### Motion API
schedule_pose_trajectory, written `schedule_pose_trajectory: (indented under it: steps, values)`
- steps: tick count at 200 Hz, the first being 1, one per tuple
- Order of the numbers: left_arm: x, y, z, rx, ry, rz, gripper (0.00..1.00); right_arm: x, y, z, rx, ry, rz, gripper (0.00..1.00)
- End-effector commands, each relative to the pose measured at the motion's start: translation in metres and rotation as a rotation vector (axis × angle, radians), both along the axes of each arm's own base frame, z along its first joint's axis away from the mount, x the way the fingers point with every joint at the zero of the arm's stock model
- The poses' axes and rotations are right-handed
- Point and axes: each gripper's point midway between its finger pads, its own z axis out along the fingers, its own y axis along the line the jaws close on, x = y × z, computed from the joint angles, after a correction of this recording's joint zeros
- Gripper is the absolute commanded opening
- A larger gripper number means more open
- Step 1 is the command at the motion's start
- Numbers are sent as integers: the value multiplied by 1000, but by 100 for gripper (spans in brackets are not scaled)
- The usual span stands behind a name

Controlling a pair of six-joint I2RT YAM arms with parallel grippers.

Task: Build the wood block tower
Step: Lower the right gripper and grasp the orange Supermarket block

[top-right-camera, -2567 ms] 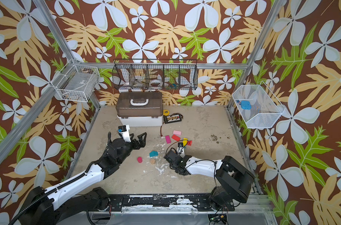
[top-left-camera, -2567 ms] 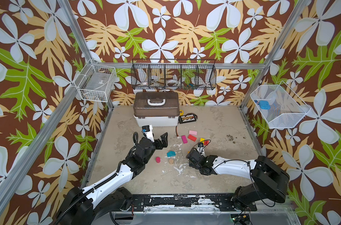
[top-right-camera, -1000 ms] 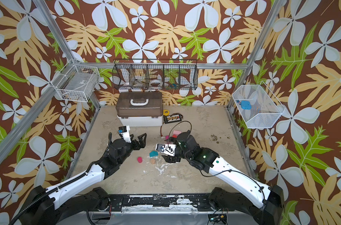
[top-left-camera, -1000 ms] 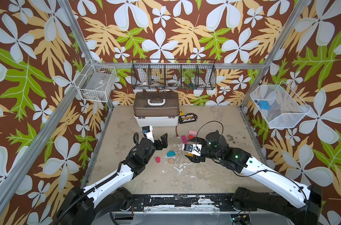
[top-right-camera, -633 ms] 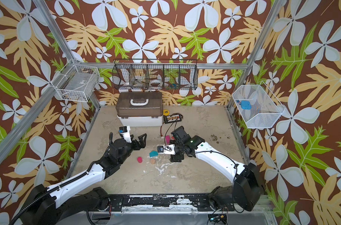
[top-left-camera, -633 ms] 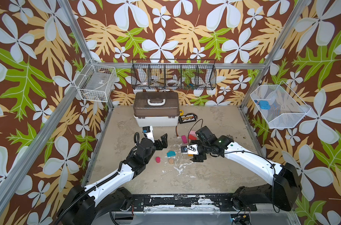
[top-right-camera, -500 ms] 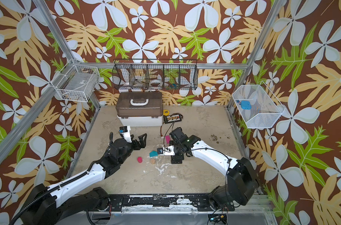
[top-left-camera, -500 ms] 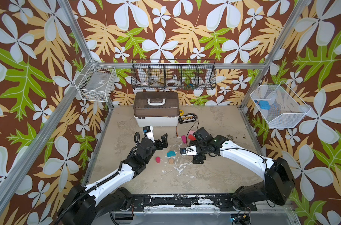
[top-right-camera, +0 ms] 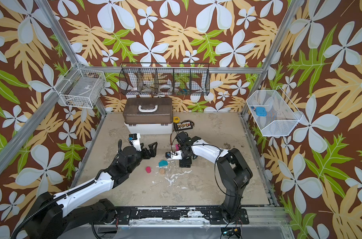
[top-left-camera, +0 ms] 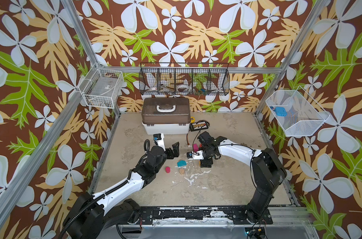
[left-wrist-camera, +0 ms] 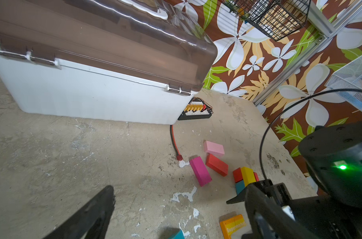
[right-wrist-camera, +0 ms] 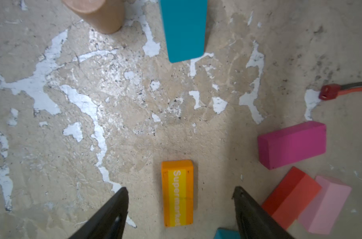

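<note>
Wood blocks (right-wrist-camera: 291,144) first: finding them lying loose on the floor (top-left-camera: 227,186) mid-scene, with no tower rising yet. Starting at the left, seeing the left gripper (top-left-camera: 171,147) hanging empty, jaws wide apart. Moving right, passing a crimson cylinder (top-left-camera: 167,169) and a tan cylinder (top-left-camera: 182,171), apparently upright, with a teal roof piece (top-left-camera: 181,163) just on the far side of the tan one, then a magenta bar (top-left-camera: 195,147) farther off. Judging the cylinders as likely to roll if tipped. Reaching the right gripper (top-left-camera: 206,163) next, pointing down, jaws apart, straddling an orange bar (right-wrist-camera: 178,192) without touching it. Judging that bar as light, stiff and smooth-painted, so somewhat slippery; favouring a hold across its two long flat sides, near the middle. Finishing under the right arm (top-left-camera: 238,149), finding in the left wrist view a red bar (left-wrist-camera: 217,165) and a pink bar (left-wrist-camera: 214,148) beside the magenta one, plus a small red, yellow and blue cluster (left-wrist-camera: 245,175) nearby, possibly the tower's beginning.
</note>
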Motion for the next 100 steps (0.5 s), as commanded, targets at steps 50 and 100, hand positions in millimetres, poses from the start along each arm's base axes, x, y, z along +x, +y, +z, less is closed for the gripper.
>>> schedule_pose_trajectory:
  steps: [50,100]
  values:
    - [-1,2,11,-24,-27,9,100,-2,-20,-28,-127,38,-8,77]
    - [0,2,12,-22,-28,8,100,-1,-30,-39,-163,57,-16,72]
